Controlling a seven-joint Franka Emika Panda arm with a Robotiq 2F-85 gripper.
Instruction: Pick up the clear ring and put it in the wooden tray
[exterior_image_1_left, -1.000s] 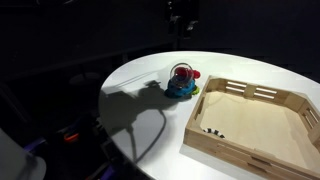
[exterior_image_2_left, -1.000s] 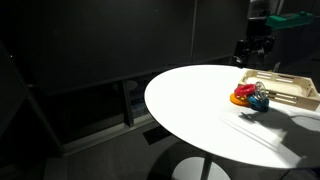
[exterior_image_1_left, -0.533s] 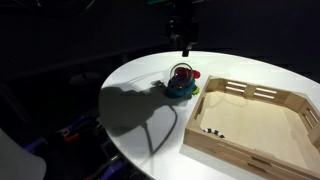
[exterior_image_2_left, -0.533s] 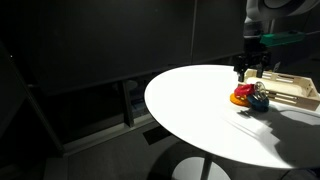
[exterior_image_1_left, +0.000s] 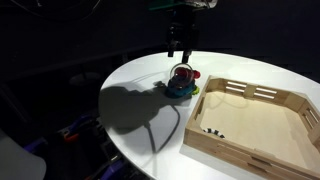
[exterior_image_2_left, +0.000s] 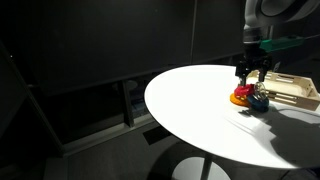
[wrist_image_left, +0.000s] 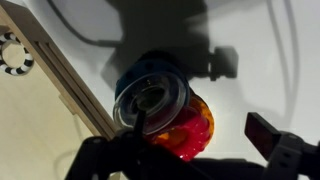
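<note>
Moved: gripper (exterior_image_1_left: 178, 52) has come down since a second ago and hangs just above the clear ring (wrist_image_left: 152, 100).
Gripper: fingers spread, holding nothing.
Clear ring: on top of the coloured ring stack (exterior_image_1_left: 182, 88), just left of the wooden tray (exterior_image_1_left: 226, 150).
Tray: on the right of the white table (exterior_image_1_left: 135, 80).

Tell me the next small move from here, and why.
Probably ease straight down a little, jaws kept open. The gripper hovers above the pile without touching it, and the clear ring sits on top of the coloured rings, right beside the wooden tray. Lowering should bring the fingers level with the ring's rim before any closing.
</note>
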